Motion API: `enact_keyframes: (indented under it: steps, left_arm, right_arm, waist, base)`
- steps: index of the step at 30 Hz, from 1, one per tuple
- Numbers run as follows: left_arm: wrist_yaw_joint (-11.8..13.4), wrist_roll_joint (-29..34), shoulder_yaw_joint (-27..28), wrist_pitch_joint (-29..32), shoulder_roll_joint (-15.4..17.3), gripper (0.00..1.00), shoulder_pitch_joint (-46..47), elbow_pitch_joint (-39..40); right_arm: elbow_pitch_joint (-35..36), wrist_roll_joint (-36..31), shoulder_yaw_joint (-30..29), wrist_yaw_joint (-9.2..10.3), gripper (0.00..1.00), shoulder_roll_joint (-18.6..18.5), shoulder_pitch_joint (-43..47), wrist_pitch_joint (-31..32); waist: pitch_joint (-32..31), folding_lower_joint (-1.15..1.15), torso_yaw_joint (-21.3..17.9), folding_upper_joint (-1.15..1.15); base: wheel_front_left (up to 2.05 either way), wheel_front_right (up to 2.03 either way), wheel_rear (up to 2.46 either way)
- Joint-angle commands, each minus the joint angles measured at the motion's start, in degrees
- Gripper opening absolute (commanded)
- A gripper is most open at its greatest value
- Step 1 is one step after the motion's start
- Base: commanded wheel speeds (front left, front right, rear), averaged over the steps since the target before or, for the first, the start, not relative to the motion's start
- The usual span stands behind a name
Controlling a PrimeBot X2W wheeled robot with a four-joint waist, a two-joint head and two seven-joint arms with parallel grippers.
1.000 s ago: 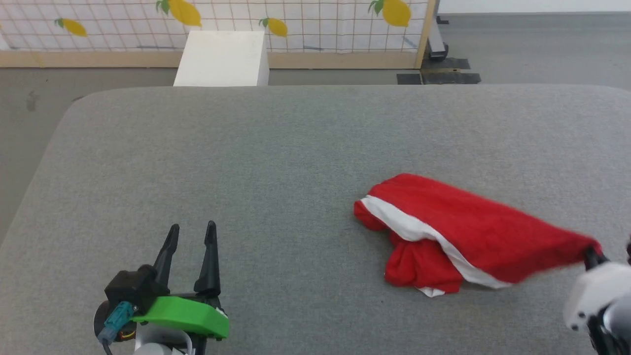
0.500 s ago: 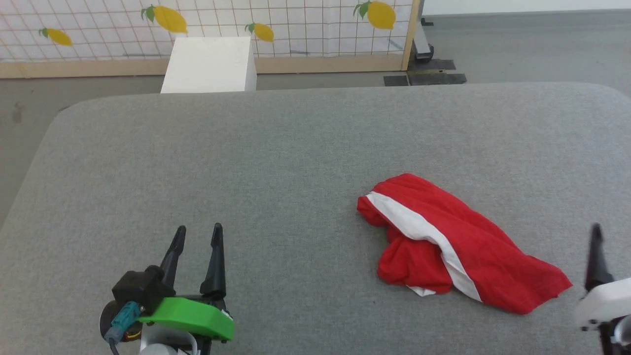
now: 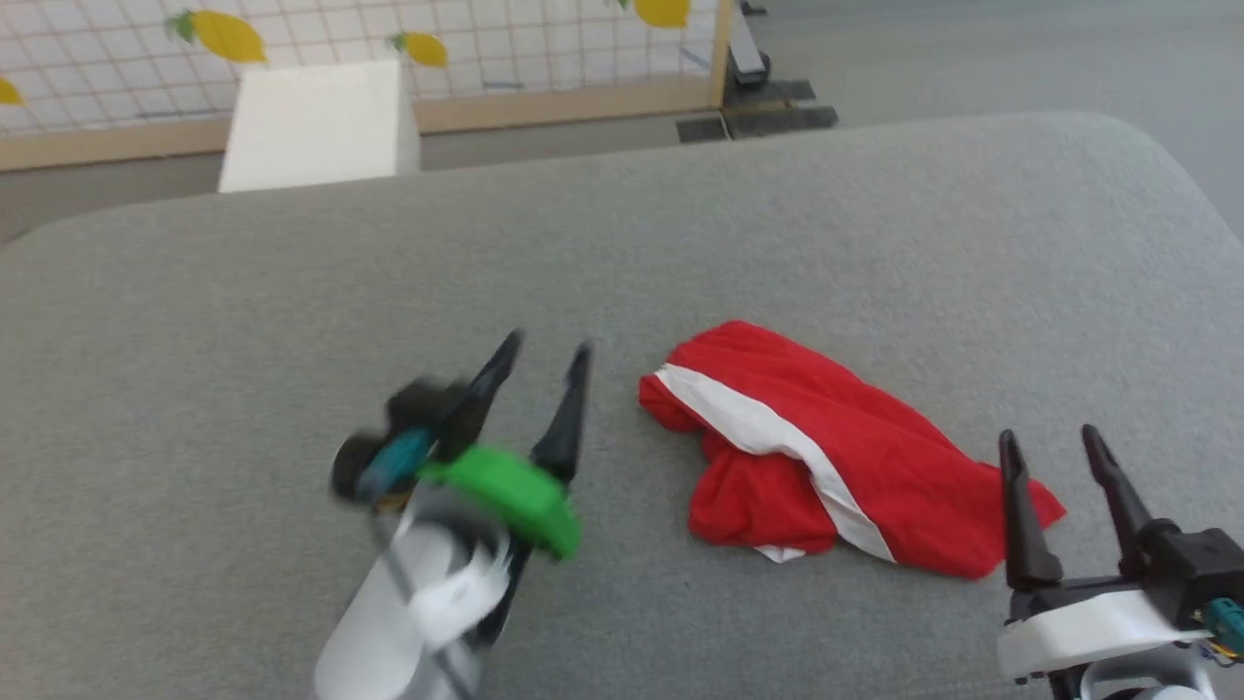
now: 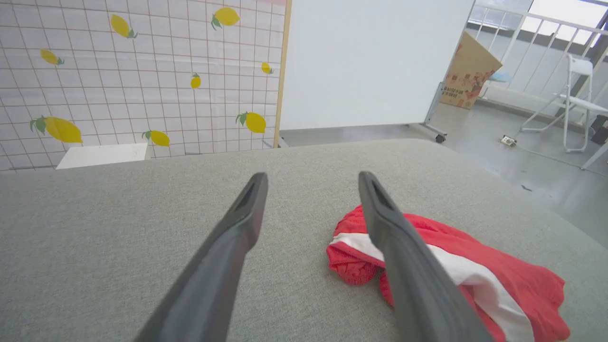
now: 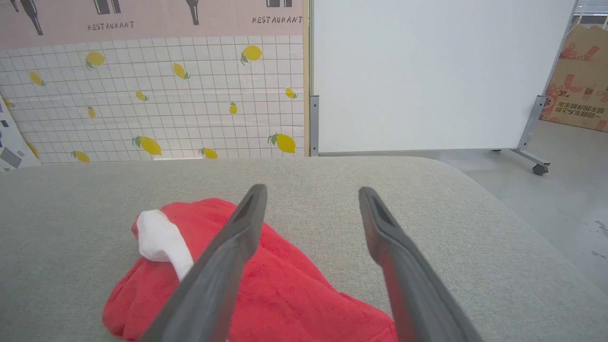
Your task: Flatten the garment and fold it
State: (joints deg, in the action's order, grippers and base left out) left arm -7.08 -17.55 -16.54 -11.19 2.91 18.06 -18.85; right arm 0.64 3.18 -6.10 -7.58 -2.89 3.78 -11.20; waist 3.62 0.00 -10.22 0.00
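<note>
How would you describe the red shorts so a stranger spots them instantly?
Find the wide grey padded table before the lemon-print wall. Between the left gripper and right gripper lies the crumpled garment. It alone is bright red, crossed by a white stripe.

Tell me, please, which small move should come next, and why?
Probably lower the open left gripper onto the garment, at its nearest edge, and pinch: it lies crumpled and unheld; the right gripper, also open, is by its other end.
</note>
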Motion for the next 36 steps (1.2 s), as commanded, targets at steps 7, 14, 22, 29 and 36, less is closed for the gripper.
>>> enact_keyframes:
  steps: [7,14,22,29,36]
  left_arm:
    - [2.77,-4.12,-8.90,10.98,-0.03,1.00,16.37,-10.82]
    - [4.87,-3.13,-14.66,24.11,-0.03,1.00,26.88,-21.38]
    - [3.48,2.13,-21.83,43.52,1.19,1.00,35.67,-32.39]
    - [0.73,1.59,-25.12,52.19,1.72,0.00,36.21,-34.46]
    - [8.07,0.21,-20.11,35.09,4.19,0.00,33.92,-27.70]
  right_arm:
    - [-1.78,2.45,3.41,0.09,1.00,0.02,-3.44,-2.17]
    - [-3.14,4.84,5.09,0.09,1.00,0.02,-5.40,-3.27]
    - [-4.34,7.14,6.49,0.09,1.00,0.02,-7.50,-3.75]
    - [-3.68,7.99,6.52,0.09,1.00,0.02,-7.82,-3.78]
    - [-3.18,7.97,6.18,0.09,1.00,0.02,-7.39,-3.79]
  waist:
    - [6.94,0.00,-6.59,0.00]
    - [10.99,0.00,-9.42,0.00]
    - [13.67,0.00,-11.27,0.00]
    - [13.91,0.00,-11.19,0.00]
    - [12.24,0.00,-9.43,0.00]
  base:
    - [0.00,0.00,0.00]
    - [0.00,0.00,0.00]
    - [0.00,0.00,0.00]
    - [0.00,0.00,0.00]
    - [0.00,0.00,0.00]
